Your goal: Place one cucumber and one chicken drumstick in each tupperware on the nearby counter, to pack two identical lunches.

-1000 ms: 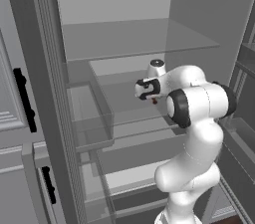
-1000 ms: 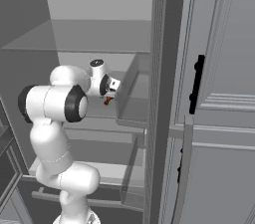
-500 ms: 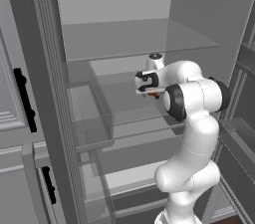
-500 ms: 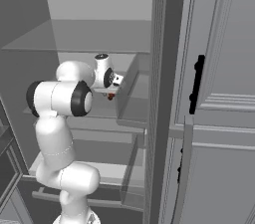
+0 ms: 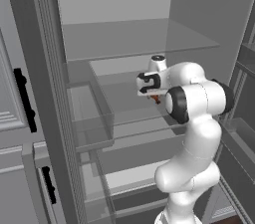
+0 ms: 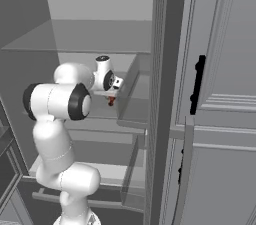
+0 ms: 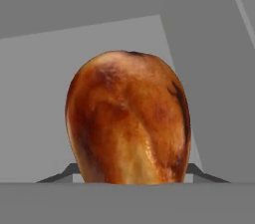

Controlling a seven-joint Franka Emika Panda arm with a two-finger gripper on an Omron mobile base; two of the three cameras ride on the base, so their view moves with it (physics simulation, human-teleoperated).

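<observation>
A browned chicken drumstick (image 7: pixel 129 123) stands close in front of the hand camera, on a grey fridge shelf (image 7: pixel 35 93). My gripper (image 7: pixel 129 178) is shut on it, and a dark fingertip (image 7: pixel 57 178) presses against each side of its lower part. From the base, the gripper (image 5: pixel 152 93) is deep inside the open fridge at mid height, with a bit of the orange drumstick (image 5: pixel 156 98) showing under the hand. The right base view also catches the drumstick (image 6: pixel 111 101) below the gripper (image 6: pixel 111 96). The cucumber, the tupperware and the counter are out of view.
A glass shelf (image 5: pixel 134 39) spans the fridge just above the hand. A clear door bin (image 5: pixel 89 118) juts out to the left and a drawer (image 5: pixel 139 148) lies below. The fridge's side post (image 6: pixel 162 94) and a grey panelled door with a black handle (image 6: pixel 197 84) stand to the right.
The arm has reached a little further into the fridge. The jaws have drawn in from wide open onto the drumstick.
</observation>
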